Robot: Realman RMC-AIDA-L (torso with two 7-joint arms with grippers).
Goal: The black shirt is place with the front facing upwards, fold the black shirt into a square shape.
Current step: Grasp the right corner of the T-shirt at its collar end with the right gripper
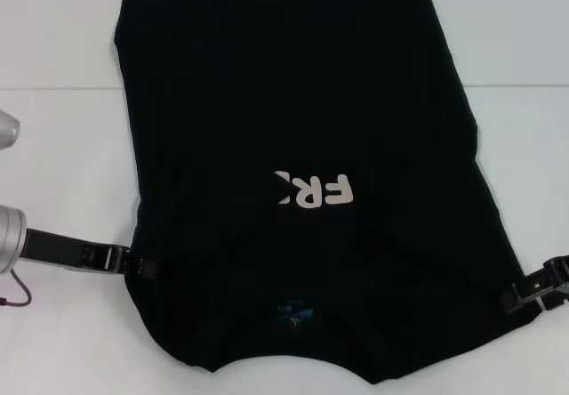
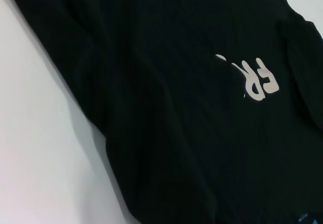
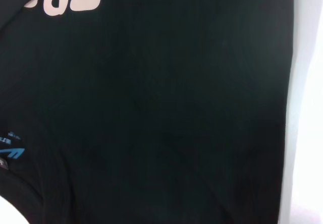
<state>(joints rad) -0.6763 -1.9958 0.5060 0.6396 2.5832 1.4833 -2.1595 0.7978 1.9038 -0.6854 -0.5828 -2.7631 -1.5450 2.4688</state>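
Note:
The black shirt lies flat on the white table, collar and small blue neck label toward me. Its side parts are folded inward, and one flap covers part of the cream lettering, so only "FR" shows. My left gripper sits low at the shirt's left edge beside the shoulder area, touching the cloth. At the shirt's right edge, near the table surface, is my right gripper. The left wrist view shows the lettering on dark cloth, and the right wrist view shows the neck label.
White table surrounds the shirt on the left, right and near sides. A thin seam line crosses the table at the back. The shirt's hem reaches the far edge of the head view.

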